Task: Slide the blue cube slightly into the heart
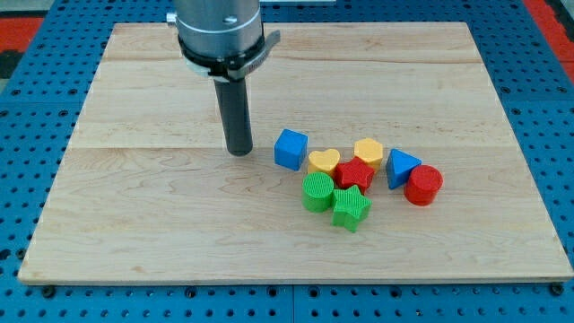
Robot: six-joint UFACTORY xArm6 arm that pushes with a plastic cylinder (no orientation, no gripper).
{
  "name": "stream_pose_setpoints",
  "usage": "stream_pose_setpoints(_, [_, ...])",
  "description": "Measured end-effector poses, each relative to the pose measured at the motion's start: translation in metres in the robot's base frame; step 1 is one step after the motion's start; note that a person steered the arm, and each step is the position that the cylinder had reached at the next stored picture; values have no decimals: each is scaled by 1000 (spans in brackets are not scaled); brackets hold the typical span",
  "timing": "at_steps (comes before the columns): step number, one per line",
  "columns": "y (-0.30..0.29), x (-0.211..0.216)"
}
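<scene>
The blue cube [290, 149] sits near the board's middle, at the left end of a cluster of blocks. The yellow heart [324, 161] lies just to its right, touching it or nearly so. My tip [239, 151] rests on the board a short way to the left of the blue cube, with a small gap between them.
Right of the heart are a red block [354, 173], a yellow block [368, 150], a blue triangle [401, 167] and a red cylinder [423, 185]. Below are a green cylinder [317, 192] and a green star [351, 207]. All lie on the wooden board [161, 224].
</scene>
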State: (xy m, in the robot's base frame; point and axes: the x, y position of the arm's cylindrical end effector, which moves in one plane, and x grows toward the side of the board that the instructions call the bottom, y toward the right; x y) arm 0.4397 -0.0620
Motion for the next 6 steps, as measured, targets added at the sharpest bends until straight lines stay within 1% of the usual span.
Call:
stream_pose_setpoints(2, [40, -1])
stream_pose_setpoints(4, [57, 1])
stream_pose_setpoints(6, [84, 15])
